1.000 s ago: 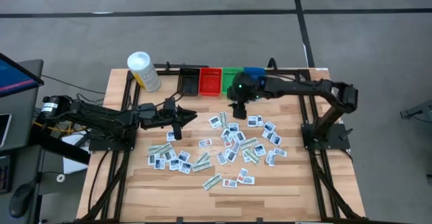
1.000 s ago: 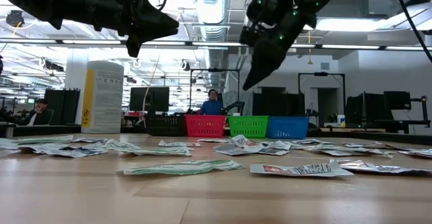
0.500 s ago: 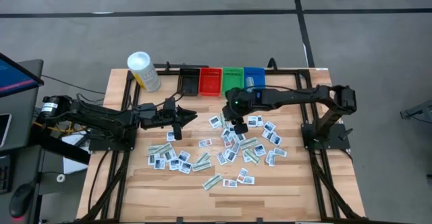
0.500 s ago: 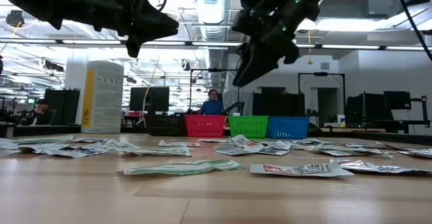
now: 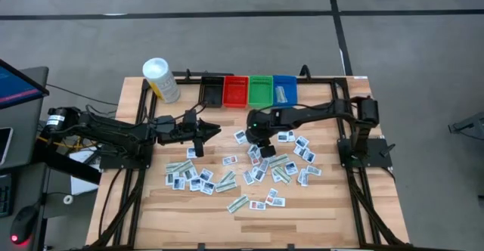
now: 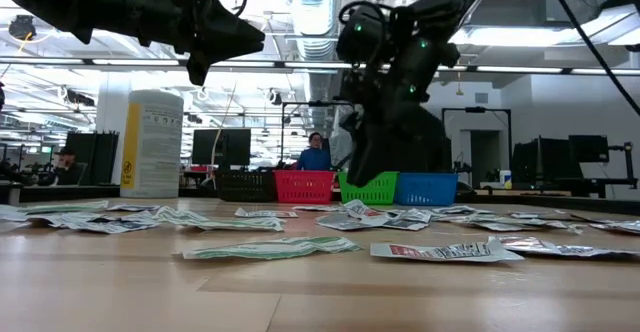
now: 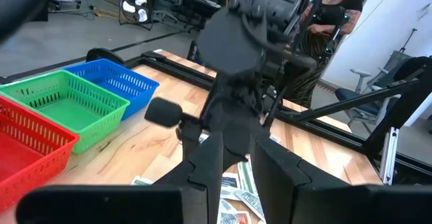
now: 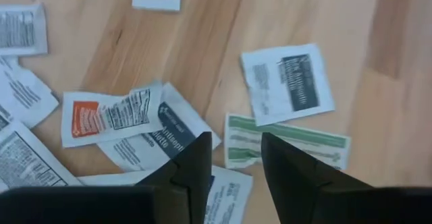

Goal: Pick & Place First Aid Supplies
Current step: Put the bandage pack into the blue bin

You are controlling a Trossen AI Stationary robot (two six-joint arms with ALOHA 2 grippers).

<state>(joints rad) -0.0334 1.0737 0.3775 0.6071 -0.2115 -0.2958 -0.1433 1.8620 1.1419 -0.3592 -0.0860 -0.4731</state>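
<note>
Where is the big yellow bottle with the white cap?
The yellow bottle stands at the table's far left corner in the high view, left of the black bin, with the left gripper hovering nearer the middle.

Small flat white packets [image 5: 257,164] lie scattered on the table; some longer green strips [image 5: 237,203].

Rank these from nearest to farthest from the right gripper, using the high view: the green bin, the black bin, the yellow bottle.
From the right gripper:
1. Green bin, at the table's far edge, just beyond it.
2. Black bin, further left along the bin row.
3. Yellow bottle, at the far-left corner.
</note>
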